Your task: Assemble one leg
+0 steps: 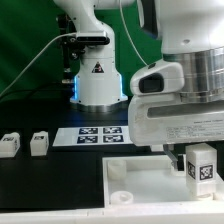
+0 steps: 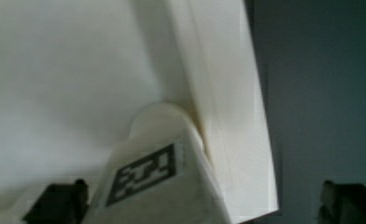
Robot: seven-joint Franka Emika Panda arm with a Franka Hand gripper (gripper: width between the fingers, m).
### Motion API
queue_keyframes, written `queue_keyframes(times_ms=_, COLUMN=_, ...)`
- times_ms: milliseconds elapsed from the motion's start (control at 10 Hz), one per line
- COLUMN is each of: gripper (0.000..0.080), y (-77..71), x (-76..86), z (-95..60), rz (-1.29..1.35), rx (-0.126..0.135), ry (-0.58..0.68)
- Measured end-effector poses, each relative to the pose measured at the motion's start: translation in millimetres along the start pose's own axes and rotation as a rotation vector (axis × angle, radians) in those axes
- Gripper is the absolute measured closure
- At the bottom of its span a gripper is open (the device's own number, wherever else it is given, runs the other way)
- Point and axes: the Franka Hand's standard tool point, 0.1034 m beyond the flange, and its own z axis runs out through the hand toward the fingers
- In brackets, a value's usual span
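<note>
On the exterior view I see the arm (image 1: 185, 95) filling the exterior view's right, hanging low over the large white panel (image 1: 150, 182) that lies flat on the dark table (image 1: 40, 185). Right under the arm a leg (image 1: 201, 167) stands with its tag facing the camera, over the panel's corner at the exterior view's right. From here I cannot tell if it touches the panel. Behind the panel lies the marker board (image 1: 95, 135), and behind that stands the robot base (image 1: 98, 82). At the exterior view's left two spare legs (image 1: 10, 145) (image 1: 39, 143) sit side by side on the table, well apart from the panel.

On the wrist view I look down on the panel's pale surface and its long edge, with dark table beyond it. The tagged leg sits against that edge. The gripper (image 2: 201, 203) has its jaws spread wide. The two dark fingertips (image 2: 55, 202) show at opposite sides of the picture, with the leg between them and a clear gap only to the right one, so nothing is clamped.
</note>
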Motion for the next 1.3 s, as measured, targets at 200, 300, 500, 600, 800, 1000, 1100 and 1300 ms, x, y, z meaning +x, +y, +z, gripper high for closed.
queue_keyframes(times_ms=200, gripper=0.0150, y=1.4, x=3.0, z=0.1, rz=-0.169, rx=-0.019, ry=0.019)
queue_keyframes(times_ms=300, gripper=0.0198, y=1.1, x=2.9, z=0.2, rz=-0.117, rx=-0.017, ry=0.019)
queue_keyframes(times_ms=500, gripper=0.0372, y=0.5, x=2.4, z=0.8, rz=-0.012, rx=-0.013, ry=0.019)
queue_keyframes(times_ms=600, gripper=0.0372, y=1.4, x=2.2, z=1.2, rz=0.051, rx=-0.013, ry=0.018)
queue_keyframes(times_ms=800, gripper=0.0502, y=6.8, x=2.7, z=2.0, rz=0.234, rx=-0.018, ry=0.018)
queue_keyframes(times_ms=1000, gripper=0.0503, y=7.8, x=4.2, z=2.2, rz=0.469, rx=-0.006, ry=0.015)
queue_keyframes(times_ms=1100, gripper=0.0503, y=8.0, x=4.6, z=2.3, rz=0.526, rx=-0.006, ry=0.013)
queue_keyframes(times_ms=1300, gripper=0.0503, y=11.3, x=6.1, z=2.8, rz=0.858, rx=0.034, ry=-0.005)
